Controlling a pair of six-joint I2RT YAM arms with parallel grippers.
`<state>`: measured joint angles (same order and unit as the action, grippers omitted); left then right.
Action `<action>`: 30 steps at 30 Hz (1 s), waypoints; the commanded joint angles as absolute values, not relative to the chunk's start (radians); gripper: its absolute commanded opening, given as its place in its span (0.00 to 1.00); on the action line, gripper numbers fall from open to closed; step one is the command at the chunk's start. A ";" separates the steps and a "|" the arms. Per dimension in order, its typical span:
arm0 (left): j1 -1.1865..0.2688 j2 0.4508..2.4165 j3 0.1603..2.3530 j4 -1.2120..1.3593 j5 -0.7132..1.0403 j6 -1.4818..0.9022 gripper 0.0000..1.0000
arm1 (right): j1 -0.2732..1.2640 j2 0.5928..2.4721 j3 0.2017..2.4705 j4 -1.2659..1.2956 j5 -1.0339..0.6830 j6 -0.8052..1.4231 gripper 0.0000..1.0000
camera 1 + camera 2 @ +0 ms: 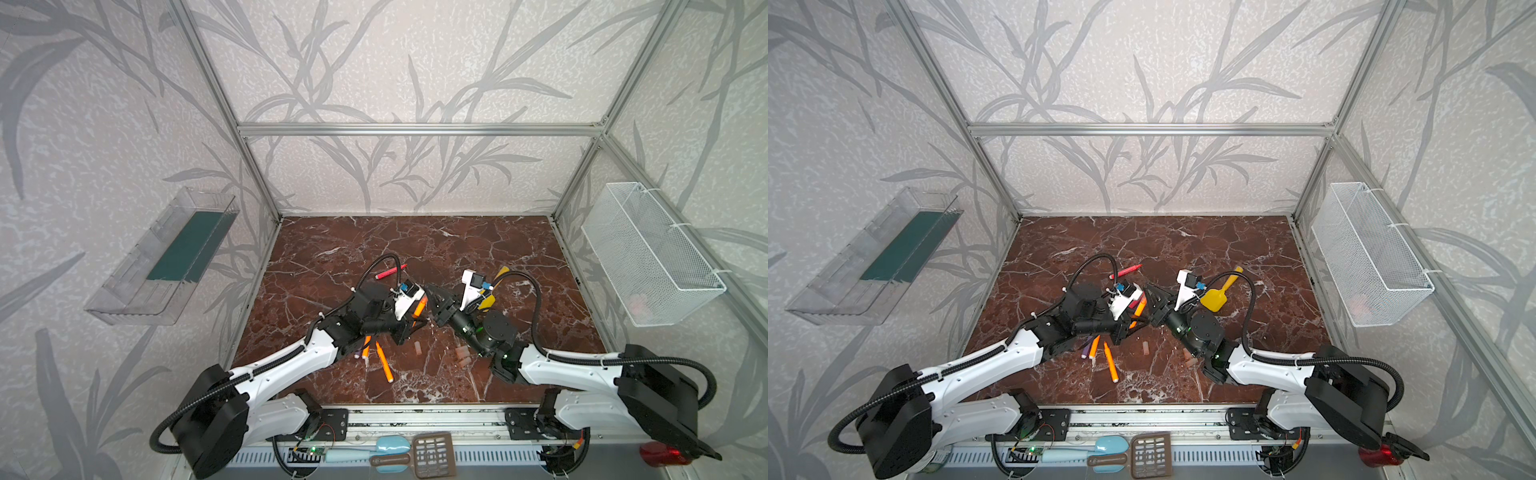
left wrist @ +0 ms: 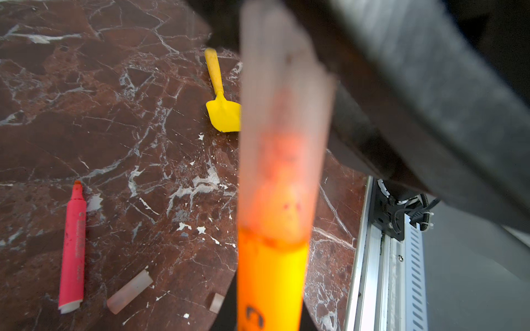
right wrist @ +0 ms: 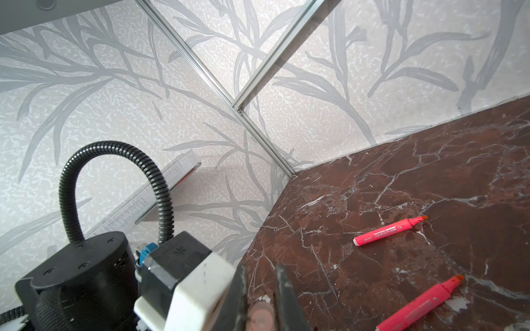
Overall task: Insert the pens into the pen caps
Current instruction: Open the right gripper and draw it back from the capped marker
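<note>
In the left wrist view my left gripper is shut on an orange pen. A translucent pen cap sits over the pen's tip, and orange shows through it. My right gripper is shut on that cap, whose round end shows between its jaws. In both top views the left gripper and right gripper meet at mid-table. Two orange pens and a purple pen lie near the left arm. Red-pink pens lie farther back. Loose caps lie toward the front.
A yellow spatula lies just behind the right wrist. A clear bin hangs on the left wall and a white wire basket on the right wall. A blue scoop and a brown slotted scoop rest on the front rail.
</note>
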<state>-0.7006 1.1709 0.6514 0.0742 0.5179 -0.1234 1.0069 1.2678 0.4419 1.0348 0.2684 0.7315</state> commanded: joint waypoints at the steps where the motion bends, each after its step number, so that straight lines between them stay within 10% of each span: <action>1: -0.557 1.130 0.723 0.381 0.145 -0.298 0.00 | 1.156 1.251 0.376 0.792 0.137 0.737 0.00; 19: -0.560 1.153 0.711 0.387 0.081 -0.231 0.00 | 1.217 1.178 0.422 0.646 0.256 0.733 0.00; 25: -0.560 1.164 0.637 0.412 0.187 -0.201 0.00 | 1.152 1.038 0.534 0.421 0.411 0.451 0.71; 30: -0.551 1.188 0.581 0.390 0.038 -0.229 0.00 | 1.101 0.911 0.557 0.315 0.504 0.331 0.89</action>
<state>-0.5507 1.1790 0.6064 0.3656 0.1772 -0.1833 1.1229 0.9825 0.5346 0.4133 0.4469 0.4549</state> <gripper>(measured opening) 0.166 0.885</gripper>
